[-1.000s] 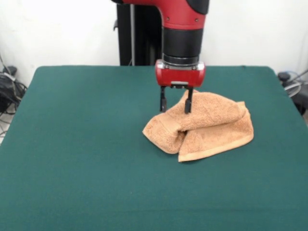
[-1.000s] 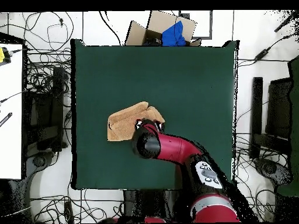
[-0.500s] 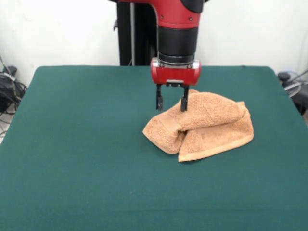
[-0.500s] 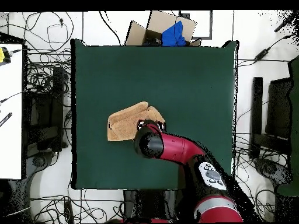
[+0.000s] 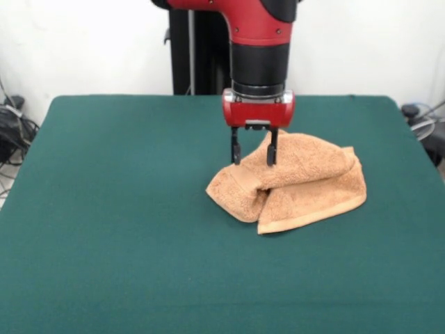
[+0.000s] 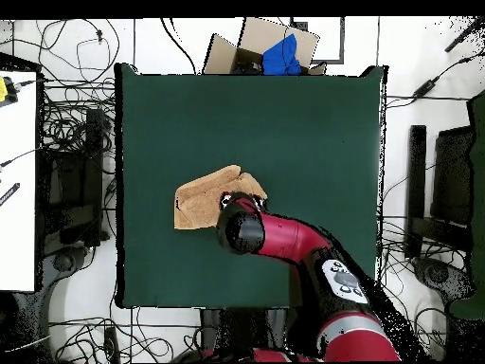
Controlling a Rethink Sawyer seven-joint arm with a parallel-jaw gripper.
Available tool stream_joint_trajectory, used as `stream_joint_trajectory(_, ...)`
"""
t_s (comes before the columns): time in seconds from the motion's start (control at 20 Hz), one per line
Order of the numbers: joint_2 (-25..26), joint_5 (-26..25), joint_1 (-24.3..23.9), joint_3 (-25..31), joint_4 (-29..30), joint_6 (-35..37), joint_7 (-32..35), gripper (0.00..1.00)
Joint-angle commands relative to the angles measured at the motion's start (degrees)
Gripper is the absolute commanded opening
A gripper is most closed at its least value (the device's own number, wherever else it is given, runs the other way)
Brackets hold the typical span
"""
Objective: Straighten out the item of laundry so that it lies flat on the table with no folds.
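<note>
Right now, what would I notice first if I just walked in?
Probably the big red and black arm, holding still with its gripper open, jaws right over the towel. Under it sits the orange towel, bunched up in folds on the dark green table.

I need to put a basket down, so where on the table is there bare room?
The table is bare between the towel and its near and left edges in the front view. It is crowded only where the pincer hangs at the towel.

The towel (image 5: pixel 292 184) lies folded on the table (image 5: pixel 111 209), right of the tabletop's middle in the front view, well clear of every edge. The gripper (image 5: pixel 254 154) hangs over the towel's far left part, fingers apart.
</note>
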Motion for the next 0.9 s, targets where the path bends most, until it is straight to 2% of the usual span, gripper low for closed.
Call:
stream_joint_trajectory(0.05, 2.6, -2.5, -1.0, 5.6, -4.0, 5.3, 2.8, 1.0)
stream_joint_trajectory(0.45, 3.8, -4.9, -5.0, 6.5, -6.4, 6.2, 0.2, 1.0)
stream_joint_trajectory(0.9, 3.6, -7.6, -8.5, 7.8, -6.5, 7.2, -0.4, 1.0)
